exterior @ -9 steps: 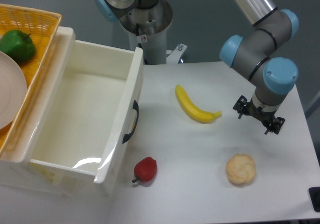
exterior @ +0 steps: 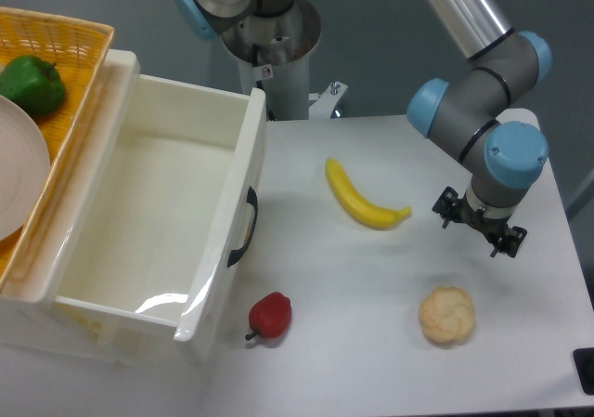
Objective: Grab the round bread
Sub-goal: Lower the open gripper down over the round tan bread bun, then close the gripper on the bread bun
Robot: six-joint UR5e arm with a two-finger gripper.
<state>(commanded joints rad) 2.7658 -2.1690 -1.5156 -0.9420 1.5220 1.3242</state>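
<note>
The round bread [exterior: 446, 316] is a small pale beige bun with a swirled top. It lies on the white table near the front right. My gripper [exterior: 480, 224] hangs from the blue-and-grey wrist, above and a little right of the bread in the picture, apart from it. Its two black fingers show from above. The fingers are spread wide open. Nothing shows in its grasp.
A yellow banana [exterior: 360, 198] lies mid-table, left of the gripper. A red pepper [exterior: 270, 316] lies near the front. A white bin [exterior: 148, 222] with a black handle stands at the left, beside a yellow basket [exterior: 65, 55] holding a green pepper [exterior: 32, 84] and a plate.
The wrist and gripper have shifted slightly toward the front of the table, nearer the bread. The bread, banana and red pepper have not moved.
</note>
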